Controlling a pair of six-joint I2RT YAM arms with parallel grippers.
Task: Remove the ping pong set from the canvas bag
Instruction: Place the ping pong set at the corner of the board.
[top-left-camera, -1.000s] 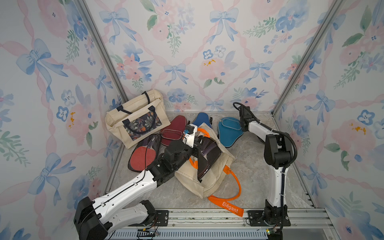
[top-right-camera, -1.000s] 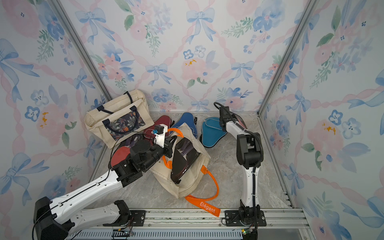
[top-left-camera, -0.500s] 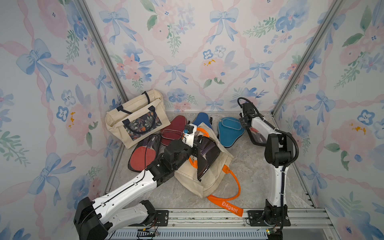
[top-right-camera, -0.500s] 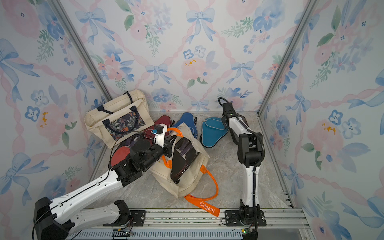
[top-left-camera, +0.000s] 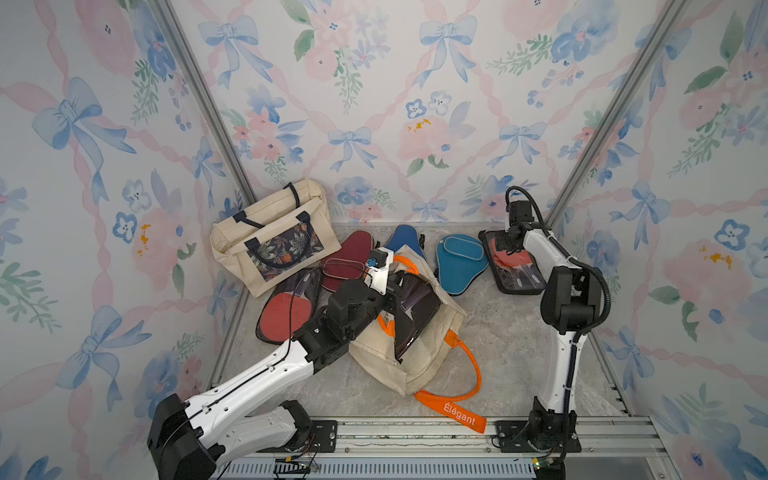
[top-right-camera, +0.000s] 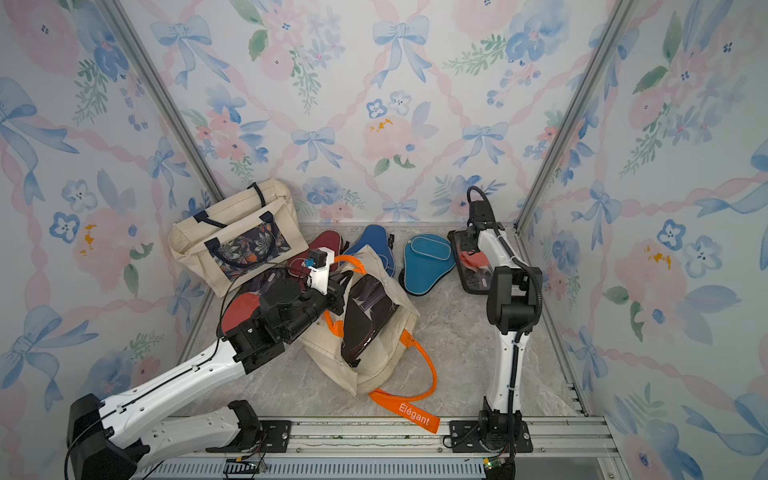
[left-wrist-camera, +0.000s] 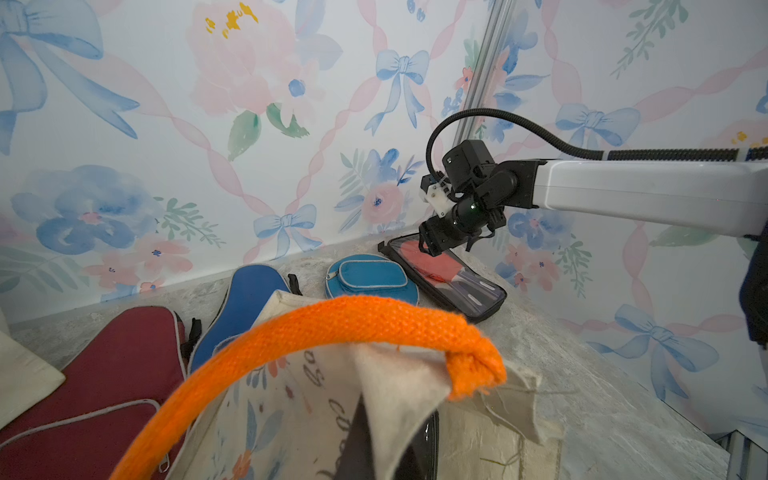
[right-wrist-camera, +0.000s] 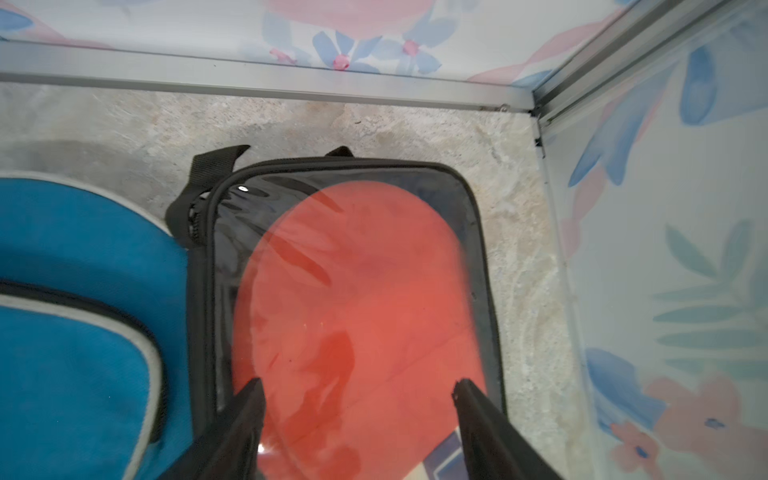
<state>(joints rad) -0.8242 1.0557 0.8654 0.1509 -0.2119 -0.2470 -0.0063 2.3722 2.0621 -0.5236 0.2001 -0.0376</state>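
Five pieces of the ping pong set lie outside the canvas bag (top-left-camera: 419, 361); a sixth sits in its mouth. I read the desk (top-left-camera: 503, 345) from left to right, as both top views show it.

1. A cream tote (top-left-camera: 266, 232) with a floral pocket leans in the back left corner.
2. Just in front of it lies a black pouch (top-left-camera: 286, 311) showing a red paddle face, partly under my left arm.
3. The maroon case (top-left-camera: 353, 253) lies just beside that pouch, toward the back wall.
4. The left hand (top-left-camera: 390, 296) sits at the canvas bag's mouth and is closed. Canvas hides its tips in the left wrist view, so I cannot tell what it pinches. There the orange handle (left-wrist-camera: 332, 328) arches across, raised, with the bag's rim bunched beneath it.
5. The canvas bag lies slumped at mid-desk – a dark glossy pouch (top-left-camera: 415, 320) stands out of its opening.
6. The blue case (top-left-camera: 405, 239) lies behind the bag, partly hidden by it.
7. The teal case (top-left-camera: 459, 266) lies flat to the right.
8. Just beside it, near the back right corner, lies a second black pouch (top-left-camera: 517, 272) with a red paddle inside.
9. The right hand (right-wrist-camera: 357, 381) is over that pouch's round end, jaws spread, nothing between them. Its fingers (right-wrist-camera: 249, 415) straddle the red face – I cannot tell whether they touch it.
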